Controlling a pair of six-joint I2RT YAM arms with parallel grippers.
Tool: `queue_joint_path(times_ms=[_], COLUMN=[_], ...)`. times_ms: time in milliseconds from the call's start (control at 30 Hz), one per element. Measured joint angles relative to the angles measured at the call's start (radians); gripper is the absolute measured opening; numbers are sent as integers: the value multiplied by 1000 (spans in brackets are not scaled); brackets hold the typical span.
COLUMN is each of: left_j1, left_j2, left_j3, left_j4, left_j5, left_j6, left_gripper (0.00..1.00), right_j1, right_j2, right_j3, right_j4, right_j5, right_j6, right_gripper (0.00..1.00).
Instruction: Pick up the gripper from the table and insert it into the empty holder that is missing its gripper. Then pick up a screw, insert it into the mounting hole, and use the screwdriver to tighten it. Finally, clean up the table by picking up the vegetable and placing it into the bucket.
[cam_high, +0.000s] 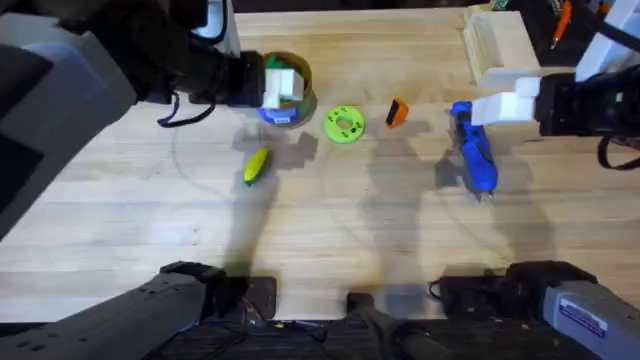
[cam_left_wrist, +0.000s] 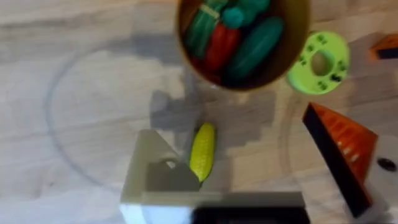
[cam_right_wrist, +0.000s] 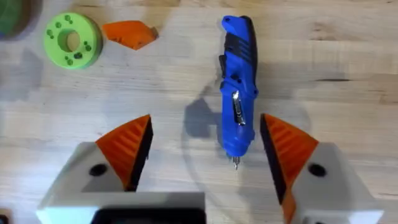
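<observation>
**Over the screwdriver, wide open, with the loose gripper untouched**

The right gripper hangs jaws wide astride the screwdriver. The small orange gripper lies beside the green ring, not yet fitted, so grabbing the tool now risks skipping a step. The left gripper, one pad missing, hangs over the vegetable by the bucket; I cannot tell its jaw width.

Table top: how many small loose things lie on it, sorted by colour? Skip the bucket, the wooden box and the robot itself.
Yellow: 1, the toy vegetable
Green: 1, the flat ring
Orange: 1, the small wedge piece
Blue: 1, the screwdriver
Total: 4
</observation>
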Motion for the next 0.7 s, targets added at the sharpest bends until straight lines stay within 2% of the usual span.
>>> queue_joint_path(times_ms=[167,367,533,700], left_j1=[0,0,0,1], left_j2=[0,0,0,0], left_j3=[0,0,0,0], left_j4=[65,87,243,343], left_j5=[47,52,30,-9], left_j6=[0,14,19,36], left_gripper=[987,986,986,987], right_j1=[0,0,0,0], right_j2=[0,0,0,0], right_j3=[0,0,0,0], right_j4=[0,0,-5,-5], right_j5=[0,0,0,0], right_j6=[0,0,0,0], right_gripper=[992,992,992,992])
